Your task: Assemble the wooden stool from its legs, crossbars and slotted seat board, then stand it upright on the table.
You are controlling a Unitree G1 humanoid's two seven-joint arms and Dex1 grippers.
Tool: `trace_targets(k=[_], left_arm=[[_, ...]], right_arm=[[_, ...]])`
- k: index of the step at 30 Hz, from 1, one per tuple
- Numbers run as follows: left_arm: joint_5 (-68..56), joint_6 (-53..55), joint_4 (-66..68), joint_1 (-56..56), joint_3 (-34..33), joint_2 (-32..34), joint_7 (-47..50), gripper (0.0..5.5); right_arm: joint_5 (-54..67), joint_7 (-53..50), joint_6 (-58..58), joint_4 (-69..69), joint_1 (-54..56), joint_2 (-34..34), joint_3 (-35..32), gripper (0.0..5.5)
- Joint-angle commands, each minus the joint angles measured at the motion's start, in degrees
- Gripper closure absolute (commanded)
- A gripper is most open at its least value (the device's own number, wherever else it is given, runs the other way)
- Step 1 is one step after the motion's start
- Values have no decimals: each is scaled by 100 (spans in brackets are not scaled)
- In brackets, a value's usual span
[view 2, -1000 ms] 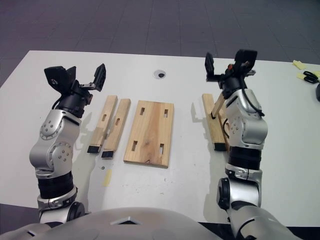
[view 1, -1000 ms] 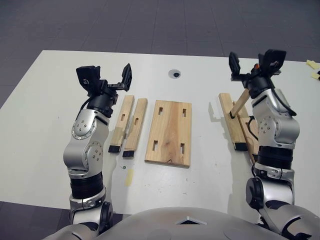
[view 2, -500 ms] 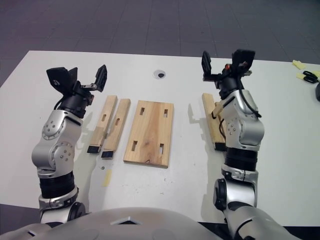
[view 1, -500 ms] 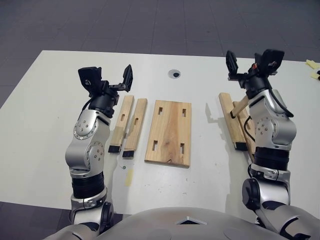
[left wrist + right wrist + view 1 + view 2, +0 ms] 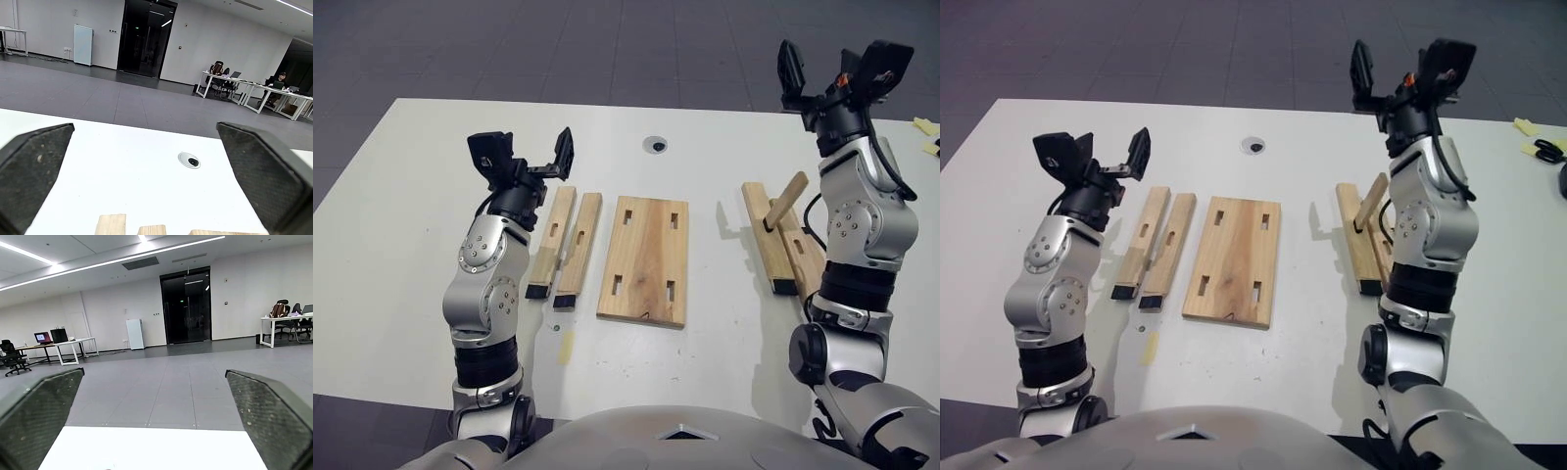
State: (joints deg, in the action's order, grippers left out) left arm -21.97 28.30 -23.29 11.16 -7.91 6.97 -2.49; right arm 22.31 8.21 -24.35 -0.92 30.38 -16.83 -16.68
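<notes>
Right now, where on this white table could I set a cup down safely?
Widest bare patch: the white table's left side, beyond the two pale wooden legs. Also free: the gap between the slotted wooden seat board and the right-hand wooden legs, and the far strip around the round grommet. Crowded: the right, where a tilted crossbar rises from a leg.

Seat board point(image 5: 643, 259) flat between legs point(image 5: 552, 235)
</notes>
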Motion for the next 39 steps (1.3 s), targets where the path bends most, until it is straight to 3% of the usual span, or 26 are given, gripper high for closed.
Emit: trace_targets(k=[1,9,30,39], left_arm=[[79,-11,31,-34,13,12,-4,10],[67,15,-21,-83,91,-8,-24,10],[56,44,-17,-50,150,-20,-15,10],[27,67,-35,-50,181,-81,21,10]], right_arm=[[-223,85,36,261,-511,-33,121,11],[-34,237,123,345,-1069,220,22,11],[181,230,389,125,-118,-149,-273,11],[-576,697,323,751,-1268,-374,450,11]])
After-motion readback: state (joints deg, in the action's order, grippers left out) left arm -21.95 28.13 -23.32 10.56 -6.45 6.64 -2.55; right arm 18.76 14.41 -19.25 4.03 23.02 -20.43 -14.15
